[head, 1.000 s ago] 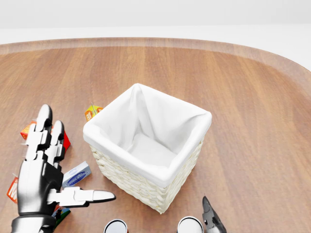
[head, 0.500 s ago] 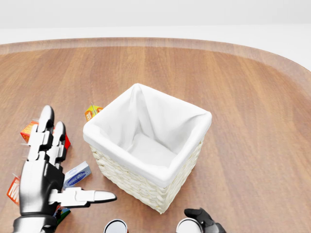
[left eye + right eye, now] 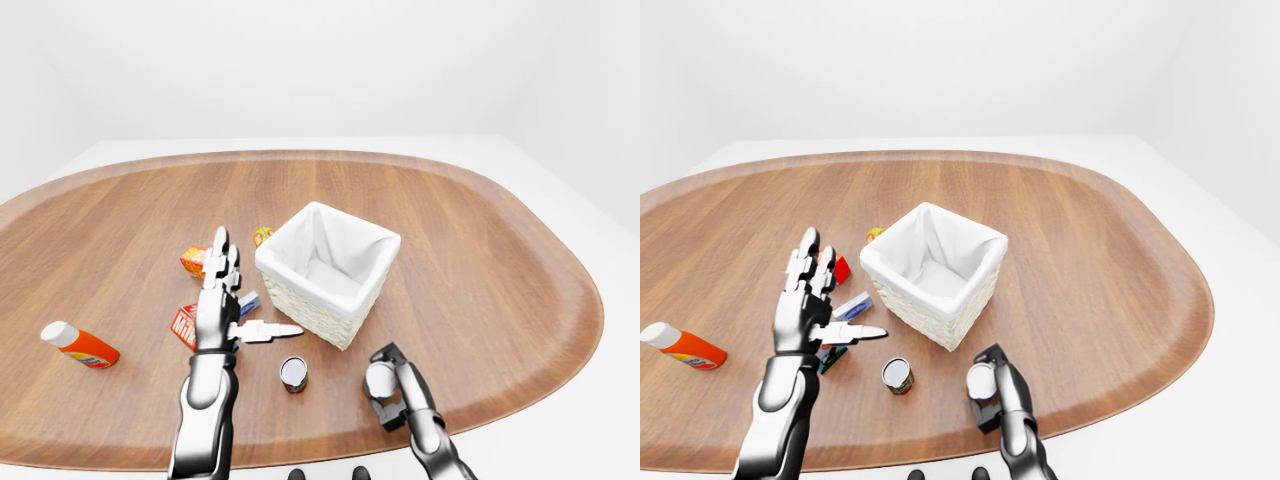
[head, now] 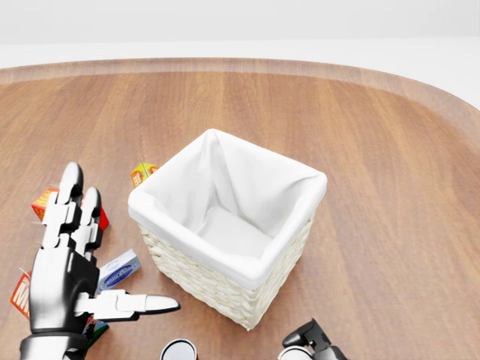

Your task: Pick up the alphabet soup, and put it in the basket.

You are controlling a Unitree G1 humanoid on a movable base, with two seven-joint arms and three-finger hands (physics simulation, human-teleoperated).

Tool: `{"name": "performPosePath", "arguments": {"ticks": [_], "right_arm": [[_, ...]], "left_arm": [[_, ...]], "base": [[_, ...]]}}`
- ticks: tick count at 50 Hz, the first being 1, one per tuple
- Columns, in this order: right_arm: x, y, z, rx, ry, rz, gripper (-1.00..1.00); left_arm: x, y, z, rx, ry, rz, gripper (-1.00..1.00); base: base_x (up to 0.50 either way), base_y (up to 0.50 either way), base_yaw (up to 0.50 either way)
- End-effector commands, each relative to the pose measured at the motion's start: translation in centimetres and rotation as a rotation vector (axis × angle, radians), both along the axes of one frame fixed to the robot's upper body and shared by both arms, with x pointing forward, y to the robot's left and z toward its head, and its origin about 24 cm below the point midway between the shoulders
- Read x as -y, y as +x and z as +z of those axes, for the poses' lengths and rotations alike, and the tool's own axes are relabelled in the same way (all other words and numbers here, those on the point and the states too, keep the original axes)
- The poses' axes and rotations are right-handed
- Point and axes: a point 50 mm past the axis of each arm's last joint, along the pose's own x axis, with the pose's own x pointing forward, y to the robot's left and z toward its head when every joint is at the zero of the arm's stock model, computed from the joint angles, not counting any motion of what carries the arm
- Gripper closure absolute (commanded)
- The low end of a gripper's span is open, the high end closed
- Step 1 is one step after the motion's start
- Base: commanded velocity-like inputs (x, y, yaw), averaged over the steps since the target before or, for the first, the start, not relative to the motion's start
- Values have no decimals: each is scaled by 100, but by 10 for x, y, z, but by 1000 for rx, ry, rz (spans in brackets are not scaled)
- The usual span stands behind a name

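one white-lined woven wicker basket (image 3: 328, 271), two round tins (image 3: 293, 373) with pale lids, one orange bottle (image 3: 80, 345) with a white cap, and several small cartons (image 3: 193, 260) beside the basket.

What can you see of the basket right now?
The basket is square, with woven pale wicker walls and a white cloth liner folded over its rim. It stands upright near the middle of the wooden table, turned corner-on in the left-eye view. What shows of its inside holds nothing. Neither hand touches it; the left hand hovers open at its left.
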Motion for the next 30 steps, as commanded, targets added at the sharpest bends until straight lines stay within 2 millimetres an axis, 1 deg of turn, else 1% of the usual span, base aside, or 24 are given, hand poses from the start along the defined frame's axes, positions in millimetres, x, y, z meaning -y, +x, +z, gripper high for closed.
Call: {"name": "performPosePath", "arguments": {"ticks": [1, 12, 15, 19, 21, 25, 26, 27, 30], "right_arm": [[-4, -5, -7, -44, 3, 27, 100], [0, -5, -1, -23, 19, 19, 100], [0, -4, 5, 6, 28, 20, 100], [1, -4, 9, 20, 28, 17, 100], [3, -4, 19, 61, 42, 15, 100], [3, -3, 20, 63, 43, 16, 100], [5, -3, 31, 107, 55, 16, 100], [5, -3, 32, 111, 56, 17, 100], [7, -4, 44, 155, 71, 19, 100]], "left_arm": [[1, 0, 0, 2, 0, -1, -100], [0, 0, -1, -3, 0, -2, -100], [0, 1, -2, -8, 0, -2, -100], [0, 1, -2, -7, -1, -2, -100], [0, 1, 0, -2, -1, -1, -100], [0, 1, 0, -2, -1, -1, -100], [0, 0, 0, 0, -1, -1, -100], [0, 0, 0, 1, -1, -1, -100], [0, 0, 1, 4, -1, 0, -100]], "base": [[0, 0, 0], [0, 0, 0], [0, 0, 0], [0, 0, 0], [0, 0, 0], [0, 0, 0], [0, 0, 0], [0, 0, 0], [0, 0, 0]]}}
